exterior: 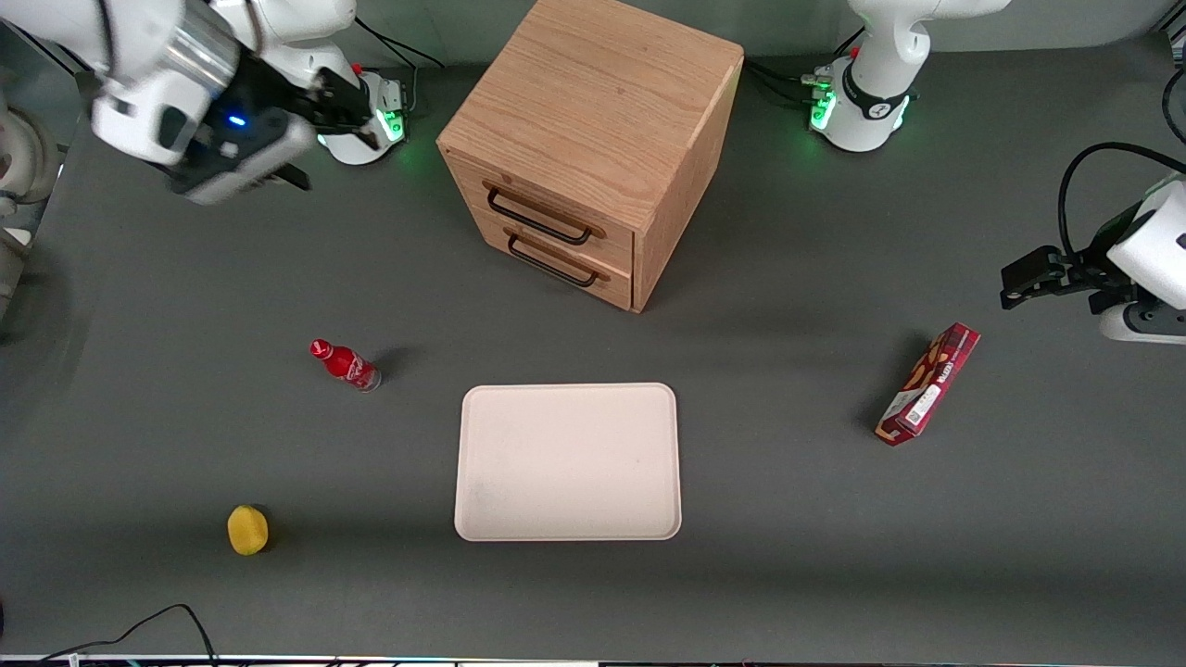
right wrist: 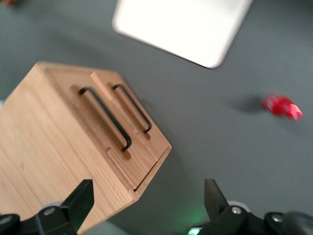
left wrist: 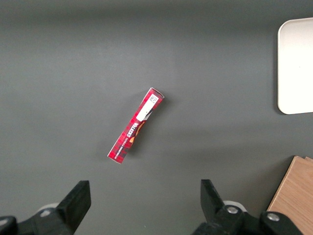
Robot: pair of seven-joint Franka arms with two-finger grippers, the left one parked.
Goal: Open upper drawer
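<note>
Upper drawer (exterior: 556, 211) sits shut, flush in the wooden cabinet (exterior: 593, 102), light oak with one thin dark bar handle (exterior: 539, 220); you have two drawers, the lower drawer (exterior: 565, 262) just beneath it. Your claw (right wrist: 146, 205) hangs above the tabletop (exterior: 185, 278) toward the working arm's end, well apart from the cabinet, fingers spread with nothing between. You see one yellow lemon (exterior: 247, 530), one red bottle (exterior: 346, 364), one pale tray (exterior: 568, 461), and one red box (exterior: 928, 383) whose print is unreadable.
</note>
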